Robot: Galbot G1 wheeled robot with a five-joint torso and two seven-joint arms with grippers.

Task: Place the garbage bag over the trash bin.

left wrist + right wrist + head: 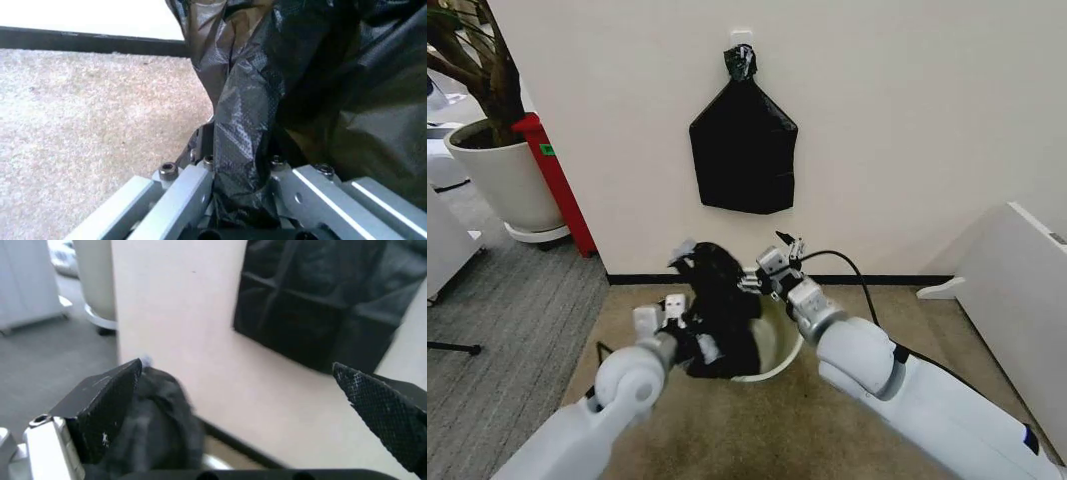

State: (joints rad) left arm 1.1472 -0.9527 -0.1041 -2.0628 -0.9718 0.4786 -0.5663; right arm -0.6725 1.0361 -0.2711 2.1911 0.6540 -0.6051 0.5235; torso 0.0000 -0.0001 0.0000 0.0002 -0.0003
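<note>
From the head camera, the trash bin [779, 362] sits on the brown carpet [847, 300] just in front of the cream wall [907, 120]. It is round, smooth and cream-white, and much of its mouth is covered by the garbage bag [719, 310], a glossy, crinkled black heap that rises above the rim and spills over the bin's left side. The left gripper [677, 318] is at the bin's left, pressed into the plastic. The right gripper [772, 262] hovers over the bin's far rim, beside the bag's top. On the wall above the bin hangs a flat black bundle [743, 150] with a knotted top. Well to the left of the bin stand a large white plant pot [505, 180] and a red object [557, 180] against the wall's edge.

The left wrist camera shows thin, finely dimpled black film gathered into a twisted fold [243, 150] that runs down between the metal fingers [180, 192] of that gripper, which are clamped on it. Speckled carpet lies alongside.

In the right wrist camera, two dark, mesh-textured fingertips [107, 400] stand wide apart with nothing between them. Black plastic [157, 425] lies blurred just behind one tip; whether it touches is hard to say. The creased flat bundle hangs on the wall beyond.
</note>
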